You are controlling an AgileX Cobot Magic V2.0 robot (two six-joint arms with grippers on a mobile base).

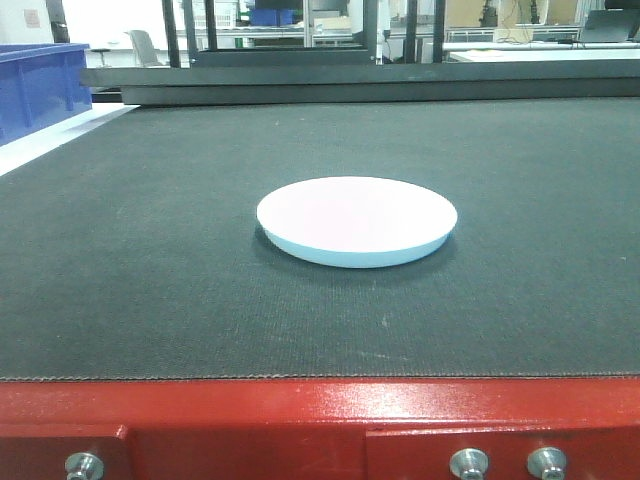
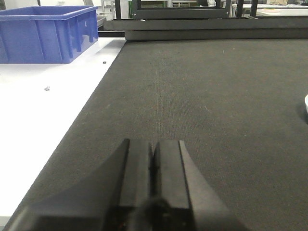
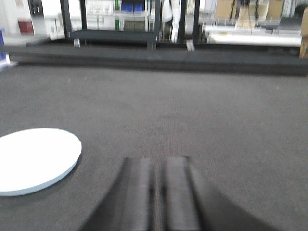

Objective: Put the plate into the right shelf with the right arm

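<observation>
Front-facing view, plate (image 1: pixel 357 215) flat on mat (image 1: pixel 150 260) — left jaws, right jaws closed, empty

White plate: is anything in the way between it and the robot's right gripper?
No, nothing visible. In the right wrist view, only bare dark woven mat lies between the black right gripper and the round white plate with a pale blue rim, which sits to its left.

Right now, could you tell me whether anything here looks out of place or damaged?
Nothing stands out. The plate lies flat and whole on the dark mat, nothing spilled. Two tiny specks lie on the white surface near the blue bin.
</observation>
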